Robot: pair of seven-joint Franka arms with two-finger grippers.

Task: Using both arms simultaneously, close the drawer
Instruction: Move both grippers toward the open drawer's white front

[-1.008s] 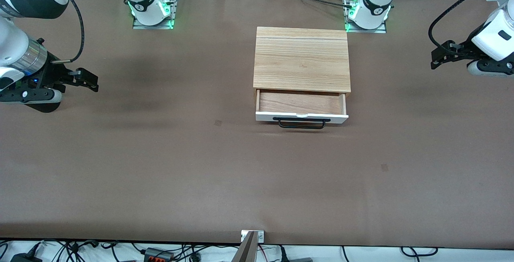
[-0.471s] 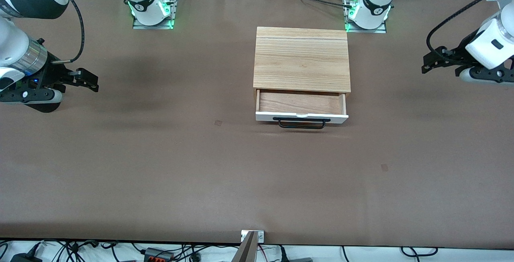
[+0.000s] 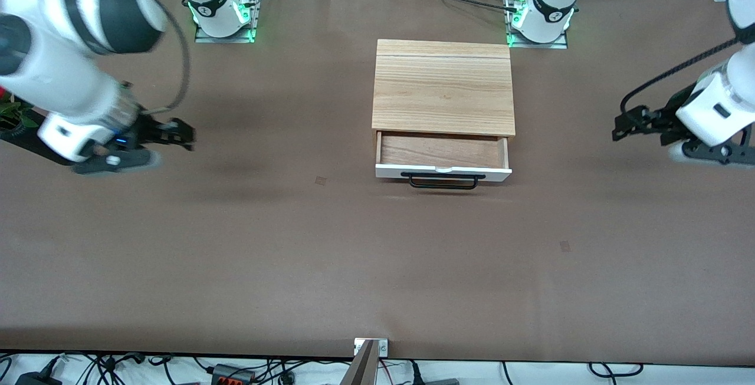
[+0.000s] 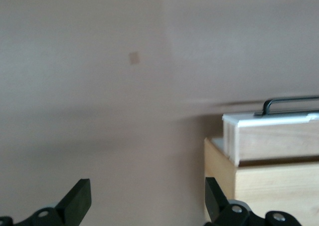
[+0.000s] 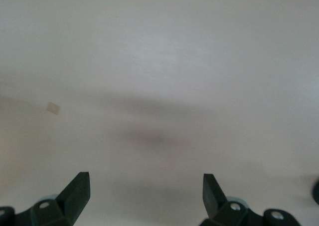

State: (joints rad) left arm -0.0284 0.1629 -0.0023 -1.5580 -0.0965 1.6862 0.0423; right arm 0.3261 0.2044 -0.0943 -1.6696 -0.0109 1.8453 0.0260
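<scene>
Front view shows the left gripper (image 3: 618,127) hanging over bare table toward the left arm's end, well apart from the cabinet; its own wrist camera shows its fingers (image 4: 77,200) spread wide with nothing between them. The right gripper (image 3: 184,135) hangs over the table toward the right arm's end, likewise well apart from the cabinet, and its wrist view shows its fingertips (image 5: 76,192) just as wide apart, with only tabletop ahead. Neither touches anything.

Between them, near the middle of the brown table (image 3: 377,267), stands the light-wood cabinet (image 3: 443,85). The drawer (image 3: 442,161) is pulled partly out toward the front camera, its brown wooden floor showing and apparently empty, its white front panel (image 3: 443,173) facing that camera with the black bar handle (image 3: 443,181) across its middle.

By the look of it, the drawer is light, rigid and shallow, and should slide in with a modest push. No grasp seems needed: each gripper could press flat on the white panel, one toward each end, outside the handle. Even pressure matters, since a wide drawer pushed harder at one end may skew and bind. The cabinet itself looks light enough to slide if the push is sharp.
</scene>
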